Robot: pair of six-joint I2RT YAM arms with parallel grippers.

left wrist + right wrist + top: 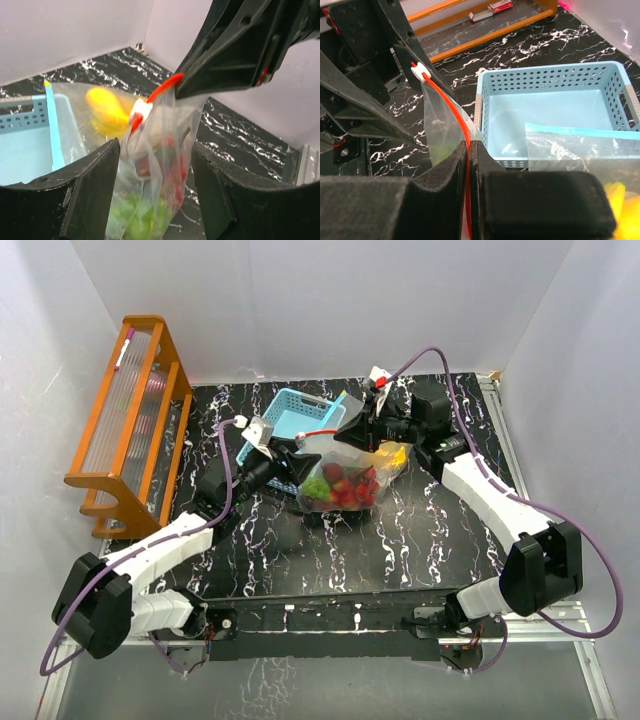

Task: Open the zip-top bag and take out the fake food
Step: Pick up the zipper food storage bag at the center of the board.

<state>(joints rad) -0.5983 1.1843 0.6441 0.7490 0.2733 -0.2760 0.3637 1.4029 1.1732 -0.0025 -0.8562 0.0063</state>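
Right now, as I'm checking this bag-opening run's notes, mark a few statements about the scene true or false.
1. The right pincer is shut on the red zipper strip of the zip-top bag. True.
2. The left pincer is clamped on the bag. False: its jaws stand open, the bag between them.
3. The fake food lies in the light-blue basket. False: it is inside the bag.
4. An orange wooden rack stands at the left side of the table. True.

White arms (165,540), black hands (156,145), purple cables (231,470)

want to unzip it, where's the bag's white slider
Right wrist view, upper left: white slider on the red zip track, above the right pincer, left of the basket.
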